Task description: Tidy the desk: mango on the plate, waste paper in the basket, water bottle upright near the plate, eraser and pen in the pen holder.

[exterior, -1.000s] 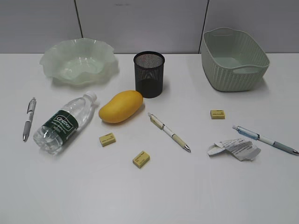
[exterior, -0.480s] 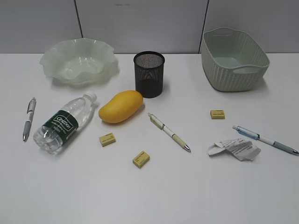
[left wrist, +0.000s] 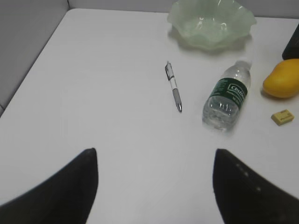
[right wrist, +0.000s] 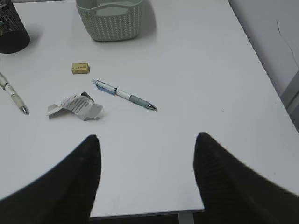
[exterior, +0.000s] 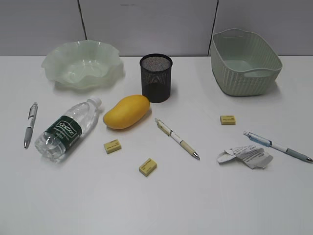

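On the white desk (exterior: 156, 205) the mango (exterior: 126, 111) lies beside the water bottle (exterior: 68, 129), which lies on its side. The wavy green plate (exterior: 82, 64) is back left, the black pen holder (exterior: 156, 78) back centre, the basket (exterior: 244, 61) back right. The waste paper (exterior: 246, 156) lies front right. Three yellow erasers (exterior: 112, 146) (exterior: 147, 167) (exterior: 227, 120) and three pens (exterior: 30, 124) (exterior: 177, 138) (exterior: 278, 146) are scattered. My left gripper (left wrist: 154, 154) is open and empty over bare desk, well short of the pen (left wrist: 173, 86) and bottle (left wrist: 226, 95). My right gripper (right wrist: 145, 140) is open and empty near the desk's front edge.
The desk's left edge meets a grey wall (left wrist: 23, 42). The desk's right and front edges (right wrist: 261, 70) drop off near my right gripper. A grey panel wall (exterior: 146, 24) runs behind the desk. Neither arm shows in the exterior view.
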